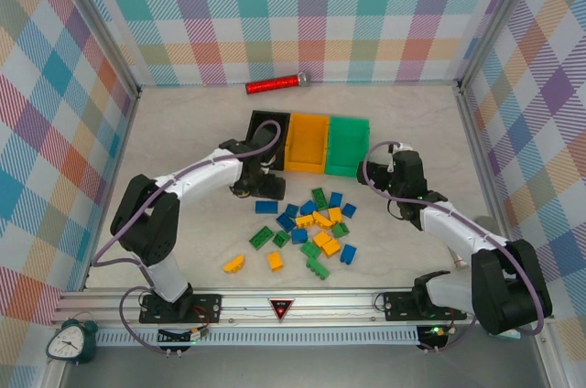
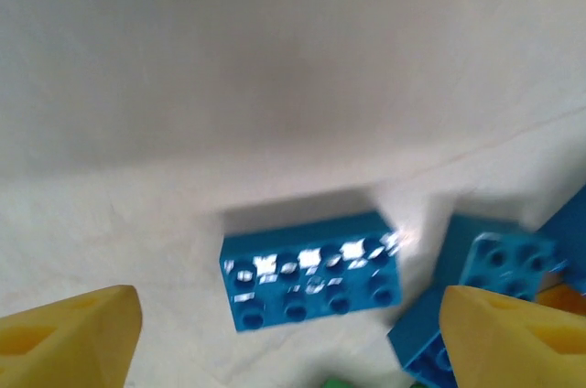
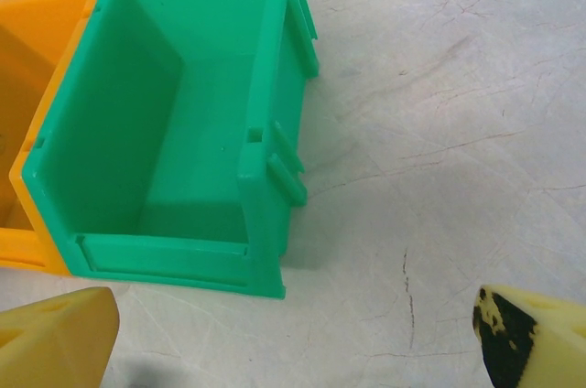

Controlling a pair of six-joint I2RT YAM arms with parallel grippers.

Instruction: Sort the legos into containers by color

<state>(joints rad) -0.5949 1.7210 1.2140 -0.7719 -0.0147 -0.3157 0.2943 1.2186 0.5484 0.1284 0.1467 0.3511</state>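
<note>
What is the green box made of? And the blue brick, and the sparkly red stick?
The green box looks like moulded plastic, smooth and slightly glossy: one even colour, with ribs on its side. The blue brick looks like hard shiny plastic: bright glints on its studs. The red stick looks glittery with a silver tip; its material I cannot tell.

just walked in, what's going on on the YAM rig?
Lego sorting by color, and it looks early. The left gripper hovers with fingers open over a blue brick beside the loose pile, holding nothing. The right gripper is open next to the green bin, which looks empty. The orange bin looks empty too. The black bin is partly hidden by the left arm.
</note>
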